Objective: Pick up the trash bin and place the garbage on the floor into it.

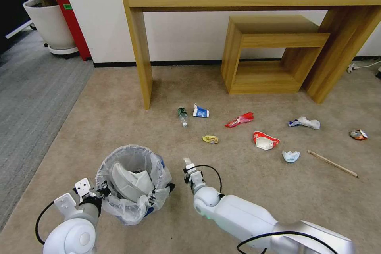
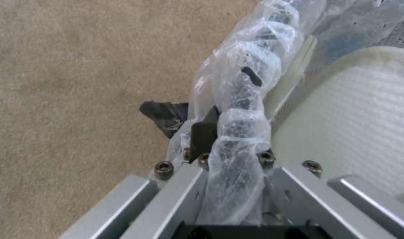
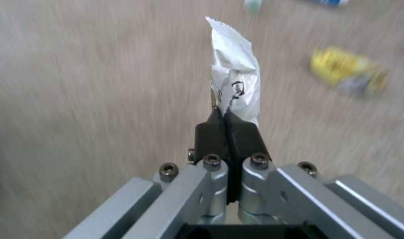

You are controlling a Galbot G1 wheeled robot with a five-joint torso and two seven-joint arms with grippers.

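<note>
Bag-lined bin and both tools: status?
Left tool clamped on rim of small round bag-lined trash bin. Right tool pinching white wrapper, beside bin. Litter on beige carpet ahead.

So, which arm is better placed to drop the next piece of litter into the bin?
The right. The right gripper is already shut on a white wrapper, beside the trash bin. The left gripper is clamped on the bin's rim, holding it.
</note>
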